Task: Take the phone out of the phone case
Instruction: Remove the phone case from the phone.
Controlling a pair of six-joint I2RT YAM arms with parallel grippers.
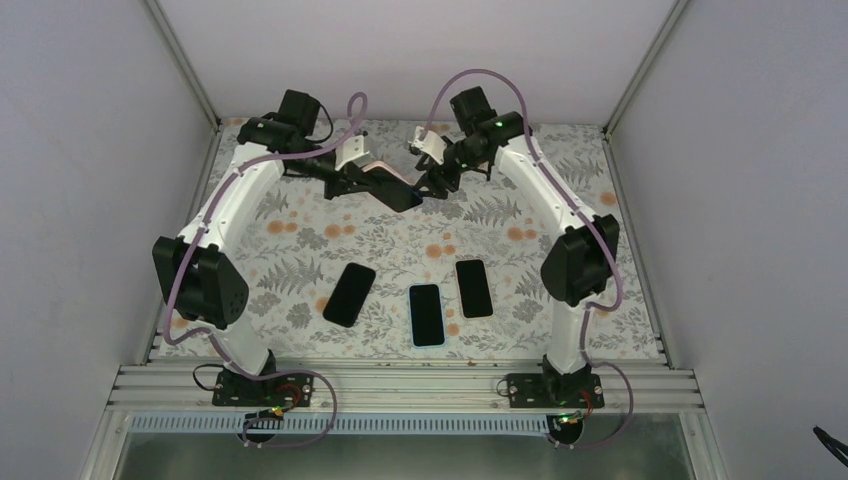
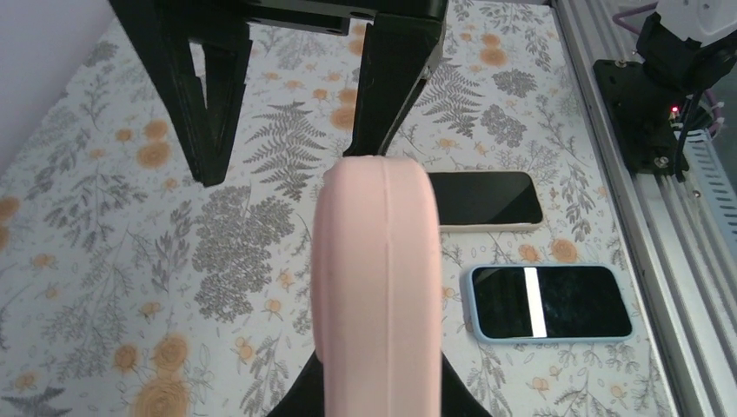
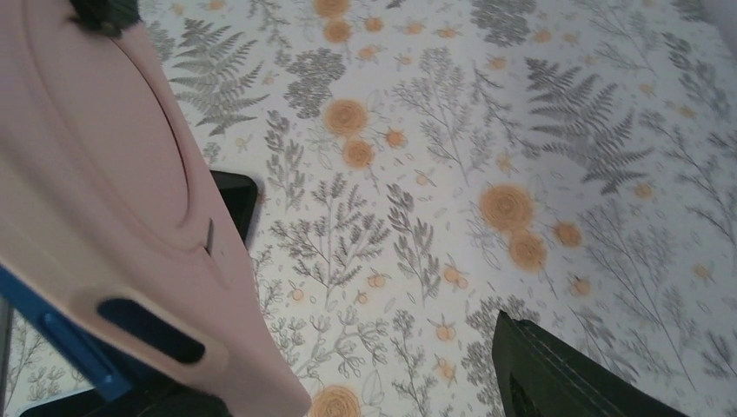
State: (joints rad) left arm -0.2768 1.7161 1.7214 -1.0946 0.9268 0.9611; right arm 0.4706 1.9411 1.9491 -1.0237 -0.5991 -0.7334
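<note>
A pink phone case [image 2: 374, 287] hangs edge-on above the far middle of the table, and my left gripper [image 2: 378, 395] is shut on its upper end. In the top view the pink phone case [image 1: 380, 168] has a dark phone [image 1: 400, 195] showing at its lower side. In the right wrist view the phone case [image 3: 104, 191] fills the left side, with the phone's blue edge [image 3: 61, 339] showing under it. My right gripper [image 3: 348, 365] stands open. One finger [image 2: 391, 87] touches the case's lower end, and the other finger [image 3: 556, 373] is well apart from it.
Three more phones lie near the table's front: a black one [image 1: 349, 294], one in a light blue case [image 1: 426, 314] and another black one [image 1: 474, 288]. The aluminium rail [image 2: 687, 261] with the right arm's base runs along the near edge.
</note>
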